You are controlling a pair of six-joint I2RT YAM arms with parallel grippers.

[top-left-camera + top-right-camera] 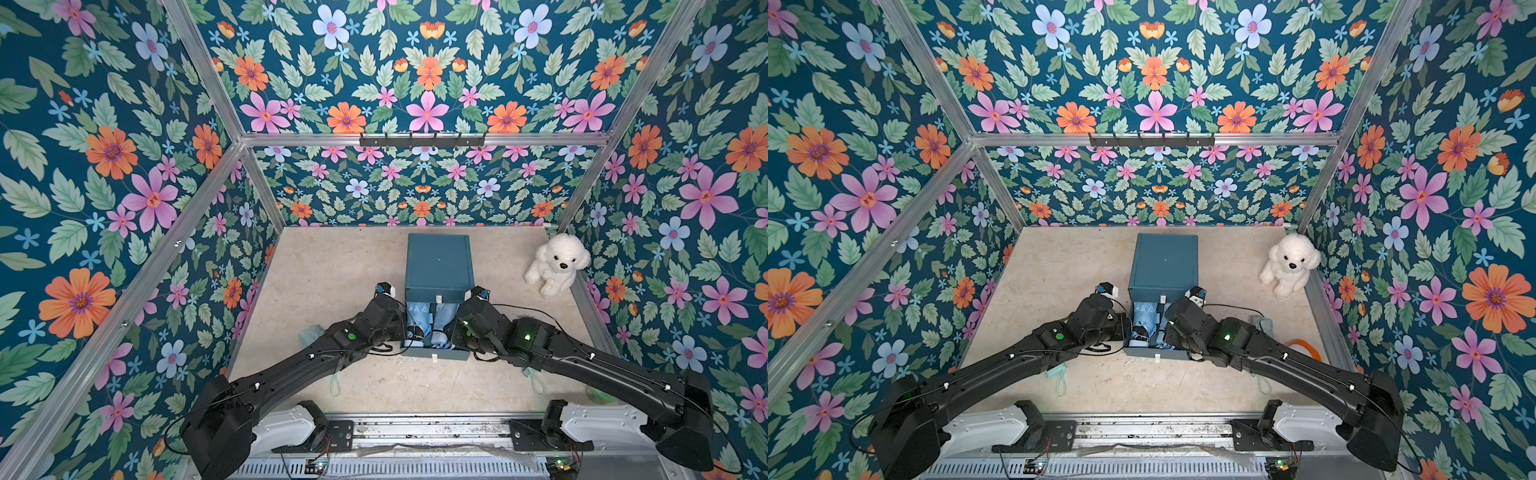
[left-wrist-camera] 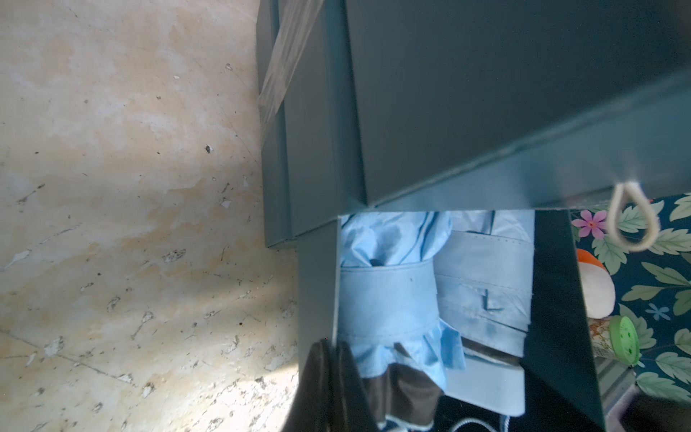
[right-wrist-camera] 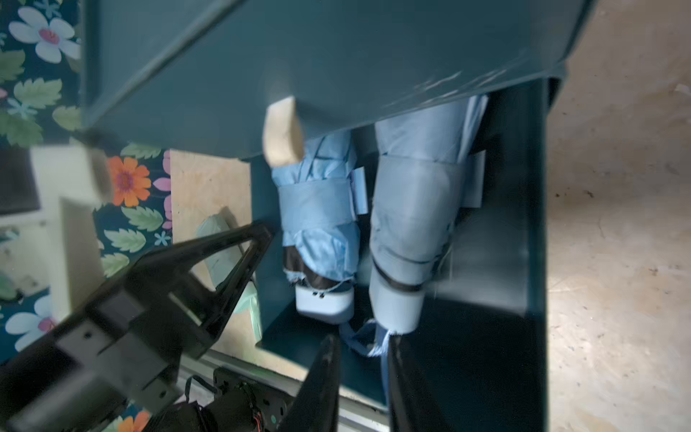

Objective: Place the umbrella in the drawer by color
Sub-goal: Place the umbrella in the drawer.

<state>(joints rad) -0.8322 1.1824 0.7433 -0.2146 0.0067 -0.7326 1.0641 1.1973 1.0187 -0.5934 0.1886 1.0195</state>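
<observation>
drawer [image 1: 436, 354] is pulled open | blue umbrella [image 3: 415, 209] is laid inside, folded, beside a second umbrella [image 3: 318, 220] | left end effector [image 2: 331, 346] is pressed together at the drawer's wall | right end effector [image 3: 362, 338] is narrowly spread, strap [image 3: 381, 348] seen between its fingers

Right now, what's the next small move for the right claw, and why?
Probably close the right claw on the strap in the open drawer: both blue umbrellas already lie inside it, and the jaws stand apart with the strap between them.
</observation>
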